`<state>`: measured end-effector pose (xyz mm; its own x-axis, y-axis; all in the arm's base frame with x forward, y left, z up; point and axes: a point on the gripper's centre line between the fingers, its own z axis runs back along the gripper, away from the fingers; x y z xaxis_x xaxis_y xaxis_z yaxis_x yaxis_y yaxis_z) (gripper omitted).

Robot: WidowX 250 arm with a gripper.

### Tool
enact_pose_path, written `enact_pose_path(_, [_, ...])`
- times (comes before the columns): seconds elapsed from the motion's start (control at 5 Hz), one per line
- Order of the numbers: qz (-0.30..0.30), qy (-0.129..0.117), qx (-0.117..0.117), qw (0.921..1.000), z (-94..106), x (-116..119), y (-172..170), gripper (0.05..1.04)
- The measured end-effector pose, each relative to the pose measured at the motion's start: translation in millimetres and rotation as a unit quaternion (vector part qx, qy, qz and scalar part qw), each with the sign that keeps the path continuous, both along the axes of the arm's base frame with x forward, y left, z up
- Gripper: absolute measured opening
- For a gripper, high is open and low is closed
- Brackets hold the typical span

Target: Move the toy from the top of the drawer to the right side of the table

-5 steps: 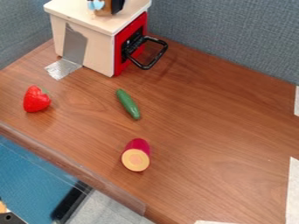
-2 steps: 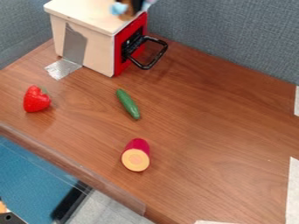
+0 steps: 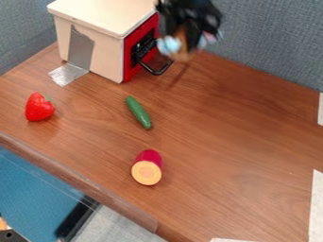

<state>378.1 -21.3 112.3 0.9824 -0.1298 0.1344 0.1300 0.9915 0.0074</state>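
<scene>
Reading the view as a clock face, my black hand (image 3: pixel 188 29) hangs at 12 o'clock, just beyond the drawer's red front, gripping the toy (image 3: pixel 182 46). The toy, blurred, is brown with light blue parts, and hangs in the air below my hand, in front of part of the black handle (image 3: pixel 156 70). The drawer (image 3: pixel 95 16) stands at 11 o'clock, a pale wooden box with its handle facing the 3 o'clock side. Silver tape (image 3: pixel 68 74) runs down its near side onto the wood-grain tabletop (image 3: pixel 240 156) at 10 o'clock. At 9 o'clock sits a red strawberry (image 3: pixel 39 108). Close to the centre, slightly toward 10 o'clock, lies a green cucumber (image 3: pixel 138 112), slanting from 11 toward 5. At 6 o'clock is a cut piece of purple-skinned vegetable (image 3: pixel 146 170), its yellowish flat face turned toward 6. White strips mark the tabletop at 3, 4 (image 3: pixel 316 208) and 5 o'clock, running off the view's edges. Grey-blue fabric panels (image 3: pixel 271 42) rise behind, and beyond the near edge, around 8 o'clock, is a blue surface (image 3: pixel 38 194).
</scene>
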Motion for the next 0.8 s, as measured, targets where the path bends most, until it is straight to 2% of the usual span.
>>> enact_pose_path(0.2, [-0.014,0.010,0.007,0.9998,-15.6,-12.5,-36.1,0.365])
enact_pose_path(0.4, [-0.003,0.009,0.023,0.9997,-32.7,-23.2,-52.4,0.365])
enact_pose_path(0.6, [0.016,0.007,0.035,0.9992,-57.9,-34.8,-61.6,0.365])
enact_pose_path(0.8, [0.040,0.006,0.041,0.9983,-79.6,-41.3,-65.9,0.427])
